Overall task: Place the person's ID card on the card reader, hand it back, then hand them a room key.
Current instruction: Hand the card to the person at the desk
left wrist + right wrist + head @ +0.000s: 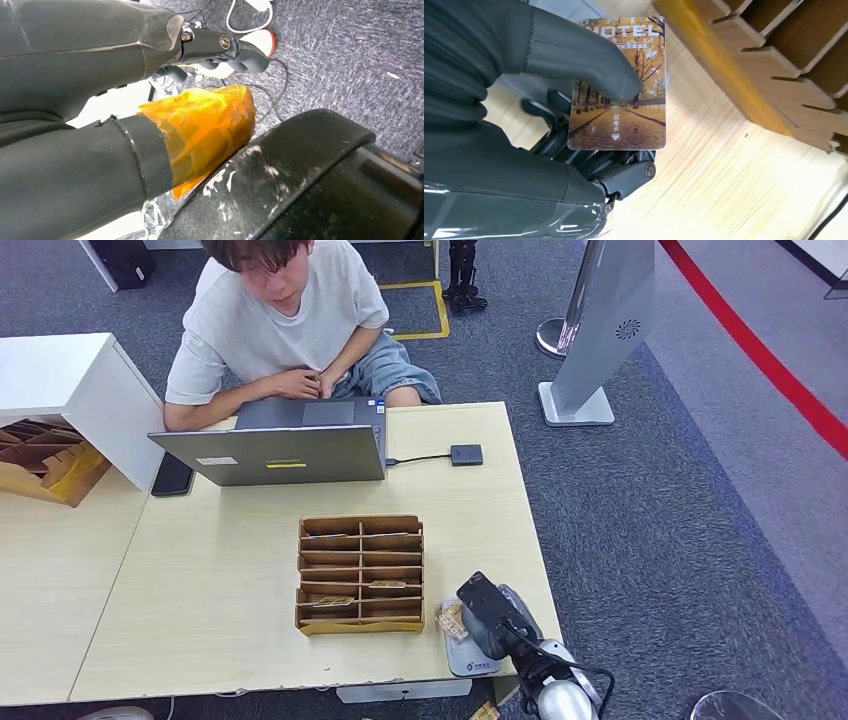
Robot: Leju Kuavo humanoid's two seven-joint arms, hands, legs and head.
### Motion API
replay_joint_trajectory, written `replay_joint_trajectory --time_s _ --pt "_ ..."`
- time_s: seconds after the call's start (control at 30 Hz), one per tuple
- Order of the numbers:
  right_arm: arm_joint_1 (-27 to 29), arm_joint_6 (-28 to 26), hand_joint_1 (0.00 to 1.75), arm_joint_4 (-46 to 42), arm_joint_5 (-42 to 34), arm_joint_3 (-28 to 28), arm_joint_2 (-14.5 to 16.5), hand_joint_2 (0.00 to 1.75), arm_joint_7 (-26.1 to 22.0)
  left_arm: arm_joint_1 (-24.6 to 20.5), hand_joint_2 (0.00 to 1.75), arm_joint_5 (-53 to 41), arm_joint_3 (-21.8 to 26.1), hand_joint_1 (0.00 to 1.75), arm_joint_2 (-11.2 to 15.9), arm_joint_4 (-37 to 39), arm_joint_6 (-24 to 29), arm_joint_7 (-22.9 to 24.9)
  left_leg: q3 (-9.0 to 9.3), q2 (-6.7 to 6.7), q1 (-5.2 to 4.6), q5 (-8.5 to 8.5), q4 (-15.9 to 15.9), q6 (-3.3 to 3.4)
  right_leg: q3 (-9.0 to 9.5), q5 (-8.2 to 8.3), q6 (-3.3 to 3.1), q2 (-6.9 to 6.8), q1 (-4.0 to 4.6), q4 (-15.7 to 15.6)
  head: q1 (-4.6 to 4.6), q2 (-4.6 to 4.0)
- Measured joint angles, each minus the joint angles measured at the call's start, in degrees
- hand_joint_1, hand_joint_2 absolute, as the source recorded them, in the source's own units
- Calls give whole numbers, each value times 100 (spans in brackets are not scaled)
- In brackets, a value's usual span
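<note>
Holding a key card [619, 85], the right hand [574, 115] presses it with its thumb on top and its dark fingers [574, 150] under it. The card shows yellow trees and the word HOTEL. In the head view the right hand [490, 615] is at the near right corner of the desk [200, 610], and the card [452, 620] peeks out beside it, over a grey pad [470, 660]. A brown rack [361, 574] with many slots stands just left of the hand. A few slots hold cards.

Farther back on the desk is an open laptop [275, 445]. A cable runs from it to a small black reader [466, 454] on its right. A black phone [172, 476] lies left of the laptop. A person [285, 325] in a light shirt sits behind the laptop with hands together.

The left hand [200, 100] hangs over the grey floor. Its thumb tip is wrapped in orange tape, its fingers [220, 50] are open, and it holds nothing.
</note>
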Motion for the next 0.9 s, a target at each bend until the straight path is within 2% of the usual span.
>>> replay_joint_trajectory --time_s 0.9 --pt "4 -188 175 68 434 -163 49 175 317 10 0 64 2 0 -2 0 37 44 0 0 0 0 0 0 0 0 0 0 0 0 0 0"
